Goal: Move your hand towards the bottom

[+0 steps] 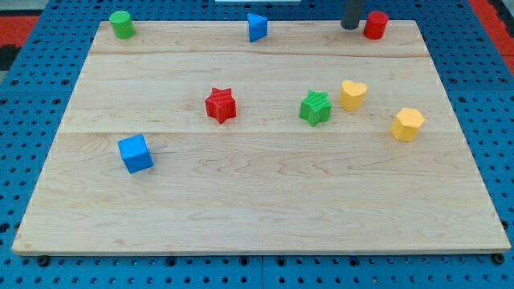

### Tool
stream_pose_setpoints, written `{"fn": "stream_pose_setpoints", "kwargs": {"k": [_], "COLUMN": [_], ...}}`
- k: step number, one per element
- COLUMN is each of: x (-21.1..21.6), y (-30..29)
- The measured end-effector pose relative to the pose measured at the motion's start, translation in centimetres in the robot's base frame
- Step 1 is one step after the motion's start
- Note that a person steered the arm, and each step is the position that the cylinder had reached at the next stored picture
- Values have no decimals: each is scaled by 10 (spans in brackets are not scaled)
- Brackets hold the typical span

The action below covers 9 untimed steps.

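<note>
My tip [350, 27] is at the view's top edge of the wooden board [257, 217], just left of a red cylinder [375, 25] and close to it; I cannot tell if they touch. A blue wedge-like block [256, 26] is further left along the top edge. A green cylinder [121, 24] stands in the top left corner. A red star [220, 105] and a green star [316, 107] lie mid-board. A yellow heart [352, 94] is just right of the green star. A yellow hexagon-like block [407, 124] lies further right. A blue cube [135, 153] is at the left.
The board rests on a blue pegboard surface [24, 144] with rows of holes all around it. A red area [491, 16] shows in the view's top right corner.
</note>
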State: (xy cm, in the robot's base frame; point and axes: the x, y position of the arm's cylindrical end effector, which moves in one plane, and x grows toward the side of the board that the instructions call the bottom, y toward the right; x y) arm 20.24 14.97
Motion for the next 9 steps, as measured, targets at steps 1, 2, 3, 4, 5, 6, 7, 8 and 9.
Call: {"fn": "stream_pose_setpoints", "kwargs": {"k": [1, 2, 3, 4, 5, 6, 7, 8, 9], "x": [1, 11, 28, 31, 31, 34, 37, 39, 47], "y": [-10, -10, -10, -10, -10, -10, -10, -10, -9]}}
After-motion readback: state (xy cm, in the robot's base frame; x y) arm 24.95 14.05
